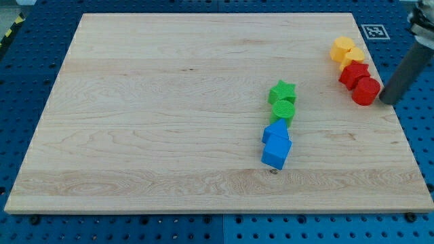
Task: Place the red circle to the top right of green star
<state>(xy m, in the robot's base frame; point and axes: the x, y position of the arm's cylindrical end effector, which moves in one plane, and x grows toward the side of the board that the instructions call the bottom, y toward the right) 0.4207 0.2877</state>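
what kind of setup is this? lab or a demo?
Likely a robotics lab bench: a wooden board lies on a blue pegboard table, a printed marker tag sits at the board's corner, and my tip is just right of the red circle.

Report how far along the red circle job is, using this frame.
Done: nothing is placed yet; the red circle sits far off at the view's right, beside the red star-like block, well away from the green star.
In hand: my tip is just right of the red circle, close to it or touching.
Left: push the circle toward the view's left, to the star's top right.
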